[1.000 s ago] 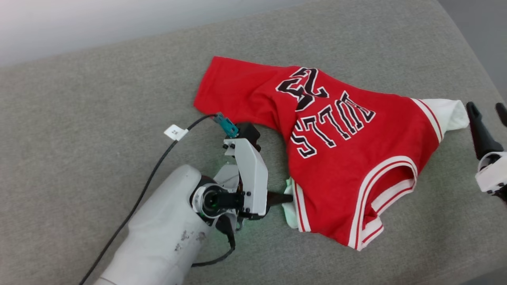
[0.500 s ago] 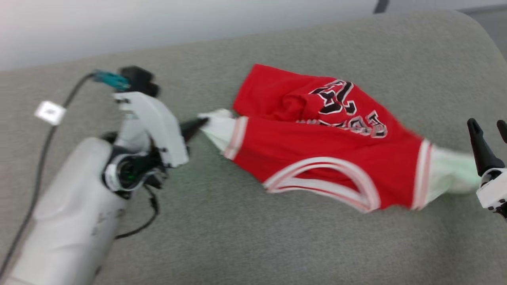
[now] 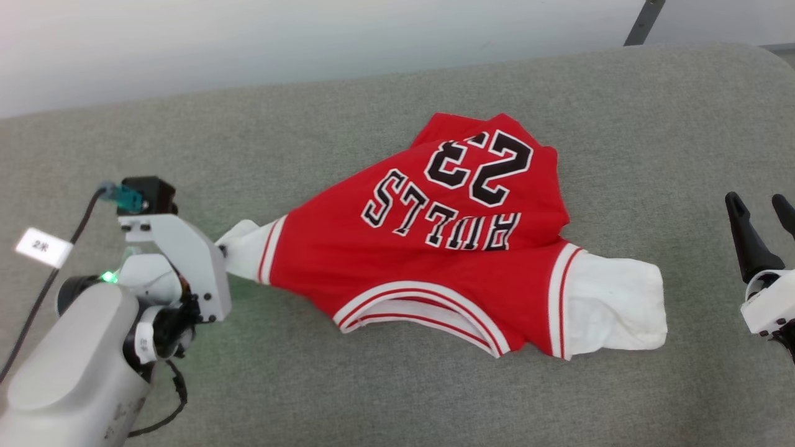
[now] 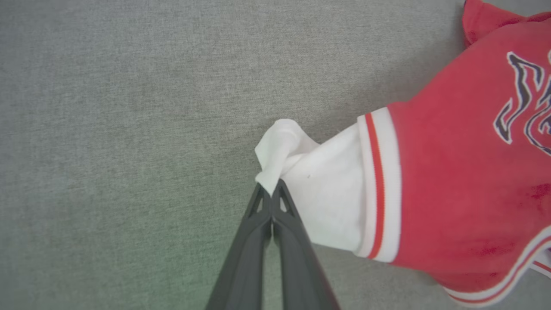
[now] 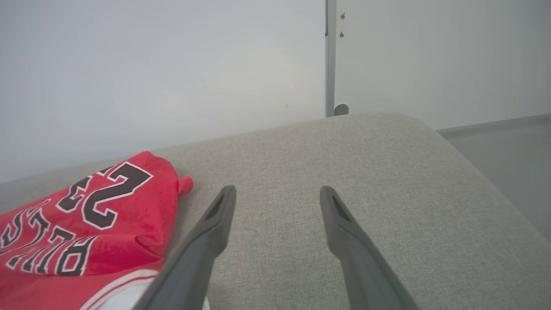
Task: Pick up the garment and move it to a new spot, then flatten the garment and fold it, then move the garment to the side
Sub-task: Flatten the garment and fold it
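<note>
The garment (image 3: 435, 248) is a red jersey with black BULLS lettering, the number 23 and white sleeve parts; it lies rumpled on the grey cushioned surface (image 3: 397, 385), stretched toward the left. My left gripper (image 4: 270, 189) is shut on the tip of the white left sleeve (image 4: 318, 193); in the head view this gripper (image 3: 222, 250) is at the far left, mostly behind its white housing. My right gripper (image 3: 759, 208) stands open at the right edge, apart from the other white sleeve (image 3: 615, 304). In the right wrist view the garment (image 5: 86, 219) lies left of the open right gripper (image 5: 277, 193).
The grey surface (image 5: 344, 172) ends in a rounded corner at the far right, with a pale wall (image 3: 248, 43) and a metal post (image 5: 330, 56) behind. A black cable with a white tag (image 3: 40, 247) hangs at my left arm.
The left gripper has dragged the garment by its white sleeve to the left, and the jersey has swung round with the lettering still facing up. The head view has shifted too. The right gripper stays open.
</note>
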`<state>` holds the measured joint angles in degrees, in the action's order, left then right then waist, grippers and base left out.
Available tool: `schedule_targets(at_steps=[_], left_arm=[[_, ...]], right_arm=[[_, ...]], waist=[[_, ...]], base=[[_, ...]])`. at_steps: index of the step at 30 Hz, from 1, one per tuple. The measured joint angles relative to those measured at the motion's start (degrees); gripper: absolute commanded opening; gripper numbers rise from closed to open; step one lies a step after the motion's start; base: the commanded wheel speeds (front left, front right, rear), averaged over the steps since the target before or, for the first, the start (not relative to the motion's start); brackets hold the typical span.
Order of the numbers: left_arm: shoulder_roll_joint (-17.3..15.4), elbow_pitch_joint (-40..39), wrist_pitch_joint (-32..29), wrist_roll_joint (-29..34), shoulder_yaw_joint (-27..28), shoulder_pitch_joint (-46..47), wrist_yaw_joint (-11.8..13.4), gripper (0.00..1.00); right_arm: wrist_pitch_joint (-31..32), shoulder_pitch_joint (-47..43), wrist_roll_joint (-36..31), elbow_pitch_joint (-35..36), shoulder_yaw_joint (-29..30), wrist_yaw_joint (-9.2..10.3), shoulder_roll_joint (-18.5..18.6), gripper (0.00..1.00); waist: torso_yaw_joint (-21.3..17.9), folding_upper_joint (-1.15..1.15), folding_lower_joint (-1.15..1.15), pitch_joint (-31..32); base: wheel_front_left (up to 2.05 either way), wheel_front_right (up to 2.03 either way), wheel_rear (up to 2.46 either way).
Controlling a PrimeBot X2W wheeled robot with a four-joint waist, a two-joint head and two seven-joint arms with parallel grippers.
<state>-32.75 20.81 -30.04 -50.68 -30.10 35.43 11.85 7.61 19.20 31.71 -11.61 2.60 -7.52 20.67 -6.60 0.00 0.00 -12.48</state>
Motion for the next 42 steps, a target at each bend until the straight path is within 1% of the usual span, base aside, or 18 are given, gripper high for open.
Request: schedule_targets(at_steps=[4, 9, 12, 13, 14, 15, 16, 18, 21, 23, 28, 30, 33, 37, 42], left_arm=[[-0.08, 2.78, 1.71, 0.68, 0.47, -0.27, 0.83, 0.00], [0.47, 5.80, 3.15, 0.68, 0.53, -0.34, 0.65, 0.00], [0.73, 6.97, 5.06, 0.87, 0.59, -0.34, 0.12, 0.00], [1.00, 7.23, 6.04, 0.64, 1.03, -0.34, -0.20, 0.07], [1.54, 7.34, 6.91, -0.02, 1.62, -0.37, -0.74, 0.33], [2.19, 7.37, 7.99, -0.96, 2.36, -0.58, -1.44, 0.70], [2.78, 7.36, 9.18, -1.87, 3.05, -0.87, -2.09, 1.00], [3.60, 6.99, 11.91, -3.13, 4.65, -1.92, -2.53, 1.00], [3.94, 5.54, 17.39, -3.54, 6.65, -4.51, -2.75, 1.00], [4.46, 3.49, 21.36, -3.59, 7.70, -6.94, -2.69, 1.00], [5.99, -1.37, 31.43, -3.11, 9.49, -13.72, -3.15, 1.00], [6.87, -3.71, 35.68, -1.65, 9.23, -16.25, -3.26, 1.00], [8.29, -6.10, 40.63, 0.65, 8.43, -19.34, -2.69, 1.00], [10.26, -8.16, 43.85, 3.75, 7.88, -21.97, -1.75, 1.00], [13.23, -10.06, 44.93, 6.79, 8.48, -23.23, -1.81, 1.00]], right_arm=[[0.47, -0.05, -0.15, 0.22, -0.46, 0.00, -0.03, 1.00], [1.01, -0.31, -0.37, 0.25, -1.32, 0.00, 0.01, 1.00], [1.25, -0.96, -0.47, 0.32, -2.26, 0.01, 0.47, 1.00], [1.36, -0.99, -0.46, 0.41, -2.86, 0.01, 0.73, 1.00], [1.55, -0.99, -0.45, 0.62, -3.47, 0.00, 1.02, 1.00], [1.59, -1.02, -0.40, 0.91, -4.31, 0.01, 1.38, 1.00], [1.75, -1.12, -0.40, 1.22, -5.24, 0.00, 1.91, 1.00], [2.13, -1.51, -0.40, 1.92, -7.48, 0.00, 3.21, 1.00], [3.21, -2.48, -0.38, 3.15, -11.78, 0.01, 5.54, 1.00], [4.14, -2.93, -0.09, 4.30, -15.03, 0.00, 7.78, 1.00], [5.58, -3.28, 1.96, 8.58, -23.42, 0.00, 15.01, 1.00], [6.65, -3.26, 3.32, 10.51, -27.02, 0.00, 18.48, 1.00], [8.86, -2.91, 5.04, 13.72, -32.82, 0.00, 24.39, 1.00], [11.90, -1.48, 7.49, 18.08, -40.76, 0.00, 31.10, 1.00], [14.00, 2.50, 8.97, 19.76, -47.48, 0.00, 35.33, 1.00]], waist=[[-0.57, 0.00, 0.00, -0.14], [-1.21, 0.00, 0.00, -0.04], [-1.28, 0.00, 0.00, 0.06], [-1.23, 0.00, 0.00, 0.11], [-1.16, 0.00, 0.00, 0.16], [-1.08, 0.00, 0.00, 0.24], [-0.96, 0.00, 0.00, 0.33], [-0.66, 0.00, 0.00, 0.52], [-0.08, 0.00, 0.00, 0.82], [0.45, 0.00, 0.00, 0.97], [2.17, 0.00, 0.00, 0.94], [3.01, 0.00, 0.00, 0.82], [4.43, 0.00, 0.00, 0.53], [6.47, 0.00, 0.00, -0.08], [9.04, 0.00, 0.00, -1.14]], base=[[0.00, 0.00, 0.00], [0.00, 0.00, 0.00], [0.00, 0.00, 0.00], [0.00, 0.00, 0.00], [0.00, 0.00, 0.00], [0.00, 0.00, 0.00], [0.00, 0.00, 0.00], [0.00, 0.00, 0.00], [0.00, 0.00, 0.00], [0.00, 0.00, 0.00], [0.00, 0.00, 0.00], [0.00, 0.00, 0.00], [0.00, 0.00, 0.00], [0.00, 0.00, 0.00], [0.00, 0.00, 0.00]])
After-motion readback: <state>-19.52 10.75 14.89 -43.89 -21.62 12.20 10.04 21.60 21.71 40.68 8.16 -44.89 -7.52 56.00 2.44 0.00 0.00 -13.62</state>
